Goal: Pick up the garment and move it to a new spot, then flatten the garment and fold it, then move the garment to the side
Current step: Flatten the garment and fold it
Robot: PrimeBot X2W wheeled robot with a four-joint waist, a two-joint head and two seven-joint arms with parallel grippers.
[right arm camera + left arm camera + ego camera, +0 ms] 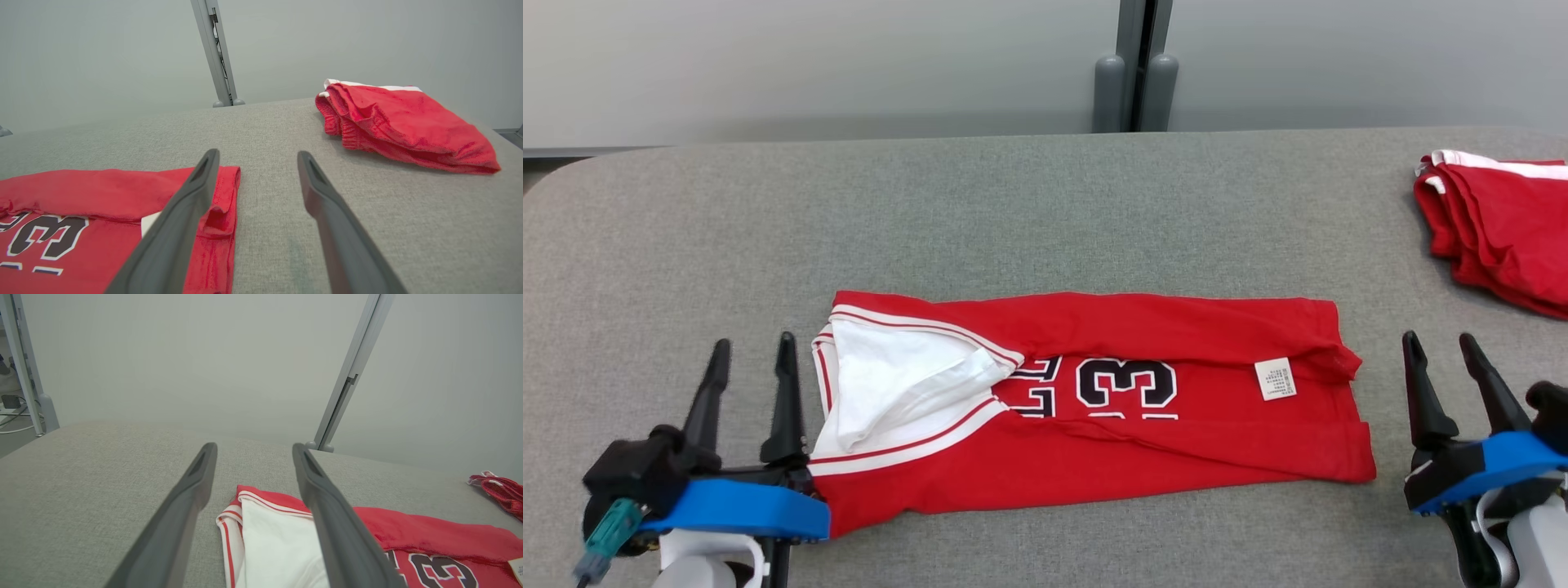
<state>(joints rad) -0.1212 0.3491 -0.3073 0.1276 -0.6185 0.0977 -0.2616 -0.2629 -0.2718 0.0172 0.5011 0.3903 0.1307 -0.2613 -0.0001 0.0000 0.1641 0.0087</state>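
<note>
**Progress check: fold part-way, side move not yet done**

Garment (1094, 392): red jersey, lying flat near the front middle of the grey worktop (1013, 212). It lies as a long band running left to right. Both long edges look turned in toward the middle, with the printed number (1127, 384) partly covered and a white label (1274, 378) showing. The white lining is exposed at the left end.

Left tool (753, 347): fingers spread, holding nothing, just beside the garment's left end.

Right tool (1439, 341): fingers spread, holding nothing, just beside the right end and apart from the cloth.

Second red garment (1503, 237): bundled at the far right of the worktop, well apart from the jersey.

Judgement: the placing and flattening look complete, and the lengthwise fold appears done. The right end is a little rumpled. What remains is probably a crosswise fold, end over end, then carrying the packet to the side. With one tool at each end, the crosswise fold seems the likely next step.
</note>
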